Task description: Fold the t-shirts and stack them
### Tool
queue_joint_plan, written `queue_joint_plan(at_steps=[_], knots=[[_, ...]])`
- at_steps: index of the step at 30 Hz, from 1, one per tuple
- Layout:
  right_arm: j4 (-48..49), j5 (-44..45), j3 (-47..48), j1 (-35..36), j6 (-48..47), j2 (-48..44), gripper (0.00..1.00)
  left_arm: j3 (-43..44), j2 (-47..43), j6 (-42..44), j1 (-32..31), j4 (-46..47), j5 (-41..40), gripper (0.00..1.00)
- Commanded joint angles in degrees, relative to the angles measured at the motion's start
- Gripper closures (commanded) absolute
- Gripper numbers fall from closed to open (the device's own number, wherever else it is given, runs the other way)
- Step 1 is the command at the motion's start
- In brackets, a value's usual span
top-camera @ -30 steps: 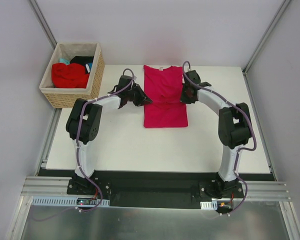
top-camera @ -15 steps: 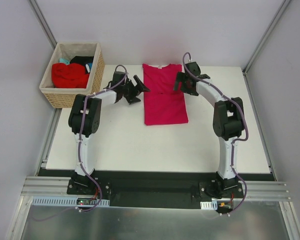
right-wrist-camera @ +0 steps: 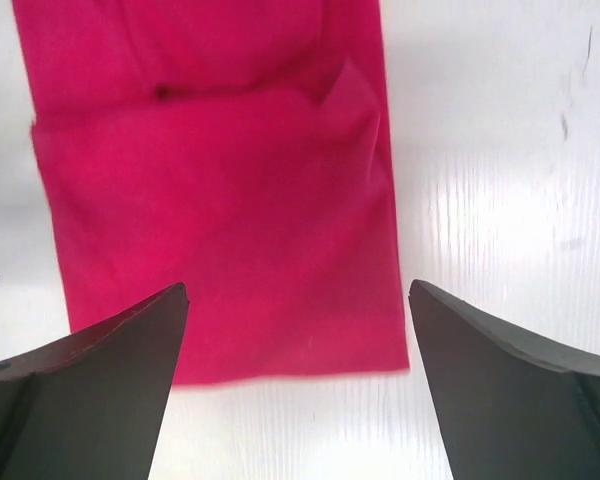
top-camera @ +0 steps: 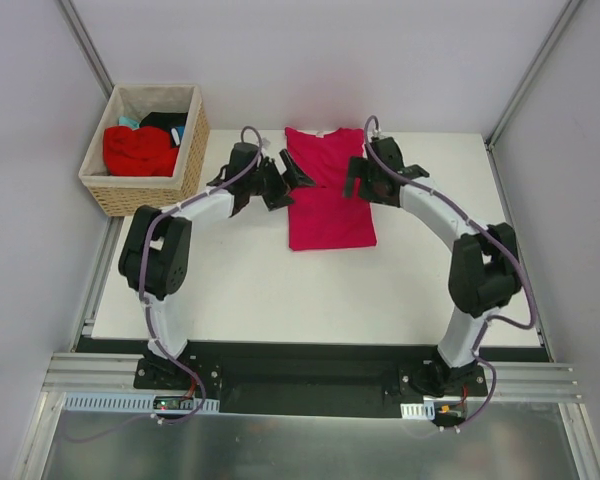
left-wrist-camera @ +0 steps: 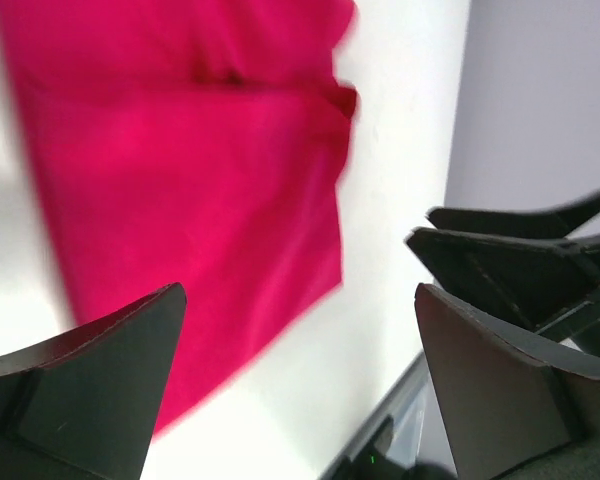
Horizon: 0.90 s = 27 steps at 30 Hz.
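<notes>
Wicker basket (top-camera: 132,196) near crimson t-shirt (top-camera: 329,215)

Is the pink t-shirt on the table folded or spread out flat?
Folded. The pink t-shirt is a narrow rectangle, no sleeves sticking out, and a layer edge crosses it in the right wrist view.

A t-shirt (top-camera: 328,205) lies on the table (top-camera: 270,290), right of the basket (top-camera: 140,192) holding other t-shirts (top-camera: 140,150).

No words, numbers, brand marks or signs can be read in any view. The pink t-shirt (top-camera: 328,205), upper middle of the overhead view, shows plain cloth without legible print.
</notes>
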Motion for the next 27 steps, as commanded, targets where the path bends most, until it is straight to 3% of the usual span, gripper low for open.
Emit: queue_joint_plan(at_steps=[1,10,15,27], knots=[[-0.40,1.53,-9.13,2.56,3.46,-9.96,0.03,-10.46,-10.63,-1.16,-5.90,1.67,-0.12,0.01],[5.93,1.62,-31.38,2.92,8.03,-18.05,0.03,-33.33,-16.09,-4.68,-8.64,11.07,-3.11,0.01],[10.15,0.30,-36.66,1.17,8.30,-20.69,0.04,-35.64,-15.74,-3.10,-8.29,11.34,-4.95,0.01],[8.48,-0.23,-36.31,-2.79,6.98,-23.77,0.03,-34.14,-16.71,-0.64,-3.81,7.74,-6.53,0.01]])
